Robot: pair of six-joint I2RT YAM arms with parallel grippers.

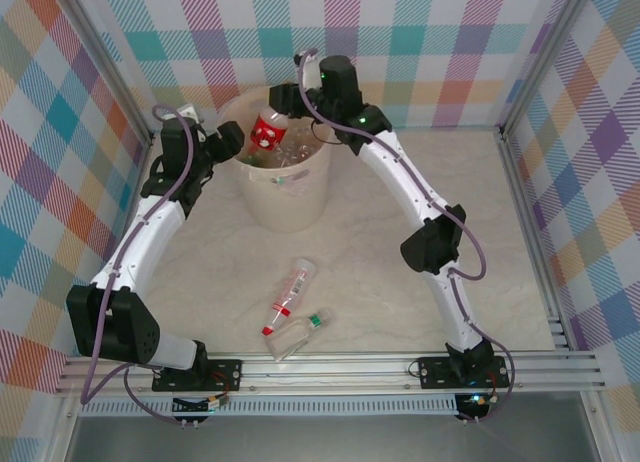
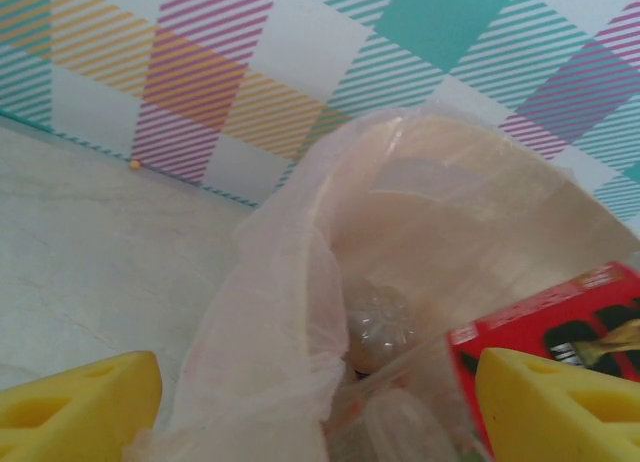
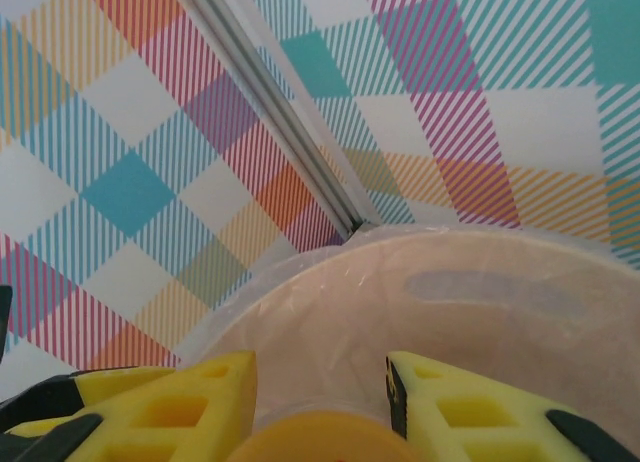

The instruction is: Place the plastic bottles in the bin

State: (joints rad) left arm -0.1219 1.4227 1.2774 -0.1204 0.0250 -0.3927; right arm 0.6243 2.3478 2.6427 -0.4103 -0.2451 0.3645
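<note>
The bin point(image 1: 300, 197) stands at upper centre of the top view, lined with thin film. The left fingers point(image 2: 80, 412) hang at its left rim, spread wide with nothing between them. A red-labelled bottle point(image 2: 545, 327) hangs just beside the right-hand one, over the bin's mouth. The right fingers point(image 3: 470, 412) are over the far rim, closed on this bottle's yellow cap.

Two loose bottles point(image 1: 290, 297) lie on their sides at lower centre of the tabletop point(image 1: 500, 232), close together; whether they touch is unclear. They look empty, so probably very light, with thin walls that give under a squeeze and spring back. Smooth and round, they will likely roll or squirt out if pinched near an end. The best hold seems to be across the body at the label, at right angles to its length, with modest pressure.
</note>
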